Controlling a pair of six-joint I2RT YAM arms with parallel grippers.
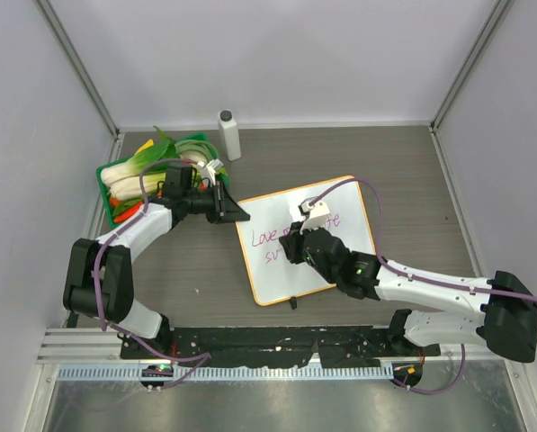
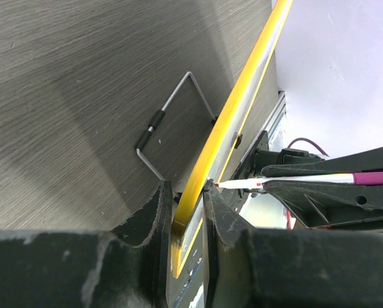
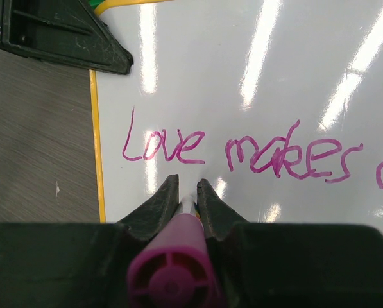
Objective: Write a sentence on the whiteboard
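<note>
The whiteboard (image 1: pixel 335 256), white with an orange frame, lies tilted at mid-table. My left gripper (image 1: pixel 235 213) is shut on its upper left edge; the left wrist view shows the yellow-orange frame (image 2: pixel 236 109) between the jaws (image 2: pixel 190 200). My right gripper (image 1: pixel 292 245) is shut on a magenta marker (image 3: pixel 178 256), tip down on the board below the first line. The sentence (image 3: pixel 236 154) in magenta cursive reads "Love makes" in the right wrist view; in the top view the sentence (image 1: pixel 272 238) shows partly, with "sw" below it, the rest hidden by the arm.
A green tray (image 1: pixel 106 175) of vegetables stands at the back left, beside my left arm. A white bottle (image 1: pixel 228 135) with a grey cap stands behind the board. A wire stand (image 2: pixel 172 122) is fixed to the board's back.
</note>
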